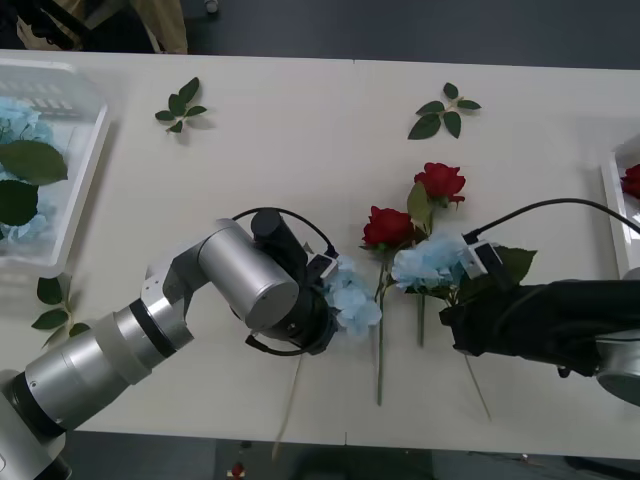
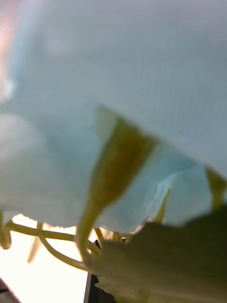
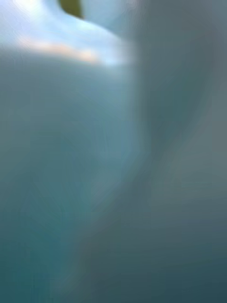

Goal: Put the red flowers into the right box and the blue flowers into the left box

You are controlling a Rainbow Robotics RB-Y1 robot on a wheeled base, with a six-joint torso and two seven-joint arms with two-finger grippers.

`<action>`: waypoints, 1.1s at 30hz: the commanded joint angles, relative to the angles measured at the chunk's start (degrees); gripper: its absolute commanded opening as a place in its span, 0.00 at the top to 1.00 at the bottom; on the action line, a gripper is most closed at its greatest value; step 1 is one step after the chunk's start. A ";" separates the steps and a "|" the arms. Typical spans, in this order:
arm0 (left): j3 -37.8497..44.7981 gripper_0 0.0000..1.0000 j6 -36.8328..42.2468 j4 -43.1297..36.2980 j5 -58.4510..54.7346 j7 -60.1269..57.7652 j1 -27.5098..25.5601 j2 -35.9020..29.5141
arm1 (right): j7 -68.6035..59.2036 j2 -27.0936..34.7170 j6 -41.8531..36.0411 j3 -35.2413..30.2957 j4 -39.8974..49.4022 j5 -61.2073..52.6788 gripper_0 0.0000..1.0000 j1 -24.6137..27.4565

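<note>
Across the whole frame runs the table [image 1: 300, 180]. At its left edge sits the left box [image 1: 85, 170], blue flowers already inside; at the right edge, the right box [image 1: 612, 190] shows a red bloom. Centre frame, my left gripper [image 1: 335, 290] presses against one blue flower [image 1: 352, 300], my right gripper [image 1: 470, 275] holds another [image 1: 425, 265] by the stem; whether the left pincer grips, I cannot tell. Two red flowers [image 1: 388, 228] lie between them.
</note>
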State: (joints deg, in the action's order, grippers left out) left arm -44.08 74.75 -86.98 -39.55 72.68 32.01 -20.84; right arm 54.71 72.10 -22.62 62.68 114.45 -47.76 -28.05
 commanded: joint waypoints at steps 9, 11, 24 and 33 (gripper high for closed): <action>-0.04 1.00 -0.49 -1.71 1.93 -2.63 1.82 0.28 | 20.08 -4.96 -1.64 -21.81 6.14 -13.67 1.00 13.99; 0.05 1.00 -0.49 -1.71 2.02 -2.63 1.82 0.28 | 23.42 -6.98 -4.18 -25.41 6.58 -16.40 1.00 15.22; 0.31 0.49 -0.49 -1.62 2.81 -2.37 1.74 0.10 | 47.33 -20.07 -25.63 -45.54 5.79 -35.21 1.00 18.47; 0.93 0.00 -0.49 -2.06 3.07 -2.46 1.82 -0.07 | 60.69 -24.99 -28.35 -50.46 0.95 -43.82 1.00 18.47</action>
State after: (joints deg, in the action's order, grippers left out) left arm -44.08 74.75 -88.38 -37.13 72.67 32.02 -20.77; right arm 110.86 48.32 -51.05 13.37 115.60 -89.96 -8.50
